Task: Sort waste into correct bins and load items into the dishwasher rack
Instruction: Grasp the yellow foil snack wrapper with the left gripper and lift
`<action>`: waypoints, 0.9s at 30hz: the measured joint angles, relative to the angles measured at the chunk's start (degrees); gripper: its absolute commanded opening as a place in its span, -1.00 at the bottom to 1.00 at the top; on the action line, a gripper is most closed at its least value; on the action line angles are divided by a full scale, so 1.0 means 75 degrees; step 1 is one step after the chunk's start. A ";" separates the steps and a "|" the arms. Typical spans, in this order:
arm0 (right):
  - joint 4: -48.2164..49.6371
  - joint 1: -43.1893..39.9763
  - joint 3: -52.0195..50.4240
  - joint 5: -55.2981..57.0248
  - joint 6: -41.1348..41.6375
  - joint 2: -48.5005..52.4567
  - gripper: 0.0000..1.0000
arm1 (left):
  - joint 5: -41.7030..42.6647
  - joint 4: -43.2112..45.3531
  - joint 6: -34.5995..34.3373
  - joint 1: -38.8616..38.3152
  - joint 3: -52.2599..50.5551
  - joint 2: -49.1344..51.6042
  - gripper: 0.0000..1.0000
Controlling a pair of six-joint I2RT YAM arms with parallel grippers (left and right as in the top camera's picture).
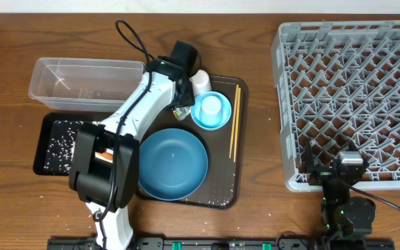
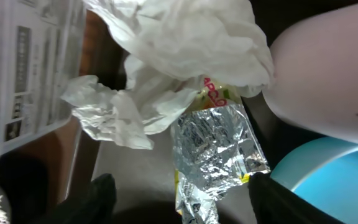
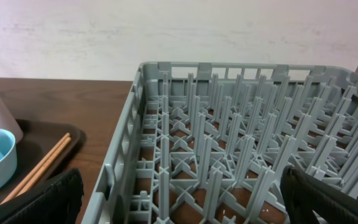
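My left gripper hangs over the back of the brown serving tray. In its wrist view the left gripper is open, its dark fingers standing either side of a silver foil, yellow-green packet. Crumpled white paper wrappers lie just beyond it. A white cup and the light-blue bowl are to the right. The blue plate, chopsticks and the bowl rest on the tray. My right gripper is open over the near edge of the grey dishwasher rack.
The clear tub stands at the back left. In front of it lies the black tray strewn with rice, and an orange carrot peeks out beside my left arm. Rice grains dot the serving tray's front edge.
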 measured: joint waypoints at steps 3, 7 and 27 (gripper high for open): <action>0.0003 0.0000 0.0000 0.0003 0.0000 0.0000 0.98 | 0.0172 -0.0029 -0.0067 0.0000 0.0000 0.0000 0.37; 0.0000 0.0000 0.0000 0.0003 0.0000 0.0000 0.99 | 0.0341 -0.0254 -0.0125 0.0000 0.0000 0.0029 0.33; 0.0000 0.0000 0.0000 0.0003 0.0000 0.0000 0.98 | 0.0478 -0.0262 -0.0323 0.0000 -0.0108 0.0259 -0.25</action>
